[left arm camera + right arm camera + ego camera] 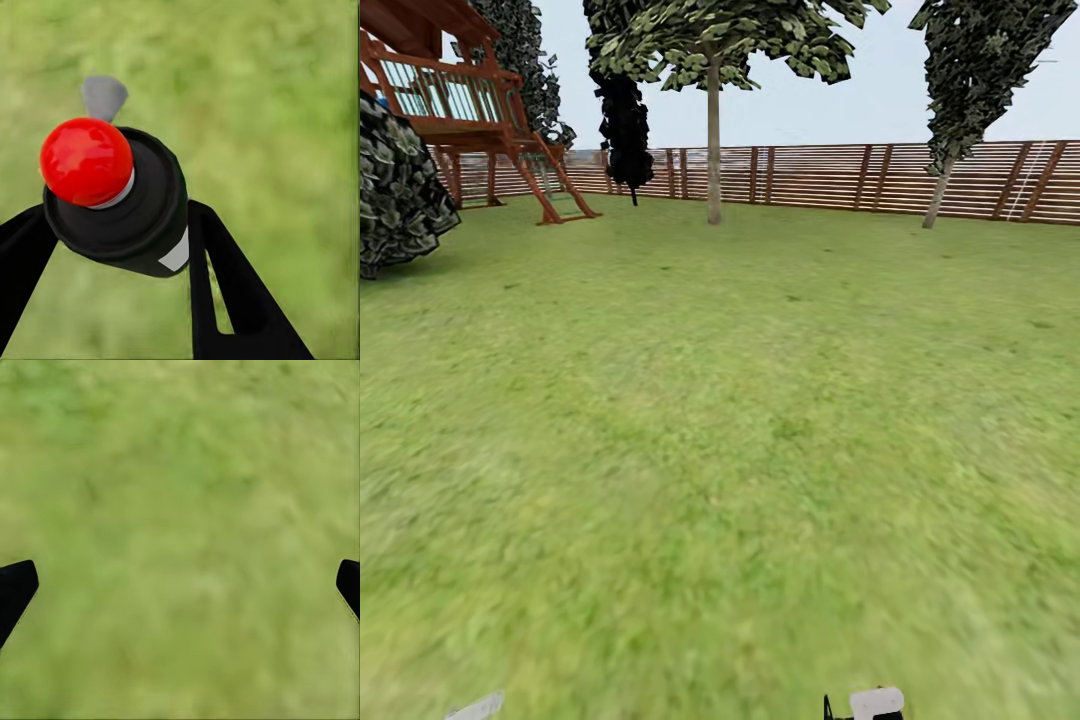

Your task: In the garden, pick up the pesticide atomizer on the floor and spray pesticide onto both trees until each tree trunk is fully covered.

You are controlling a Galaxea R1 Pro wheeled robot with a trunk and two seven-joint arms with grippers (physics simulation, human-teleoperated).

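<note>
Clamped between your left gripper's (120, 247) two black fingers (240, 300) is the pesticide atomizer (124, 199): in the left wrist view you see its dark round body, a glossy red knob on top and a light grey nozzle tip poking out beyond it, all held above blurred grass (285, 112). Your right gripper (180, 585) stands wide apart; its two dark fingertips (15, 589) sit at opposite edges of the right wrist view, over bare lawn.

From the head camera, small pale parts of your rig peek in at 6 o'clock, one at 7 o'clock (475, 708) and one with a dark bracket at 5 o'clock (868, 703); you cannot tell what they are.

Beyond them the lawn (720, 450) runs out to a slatted wooden fence (830, 178) at 12 o'clock. One smooth-trunked tree (714, 150) stands straight ahead just before the fence, and a second tree (938, 190), its trunk leaning, stands at 1 o'clock. A black conifer (625, 125) is just beside the first tree, at 11 o'clock. A red-brown wooden play structure (470, 110) with a ladder fills 10 o'clock, with a dark leafy bush (395, 195) nearer you at 9 o'clock.
</note>
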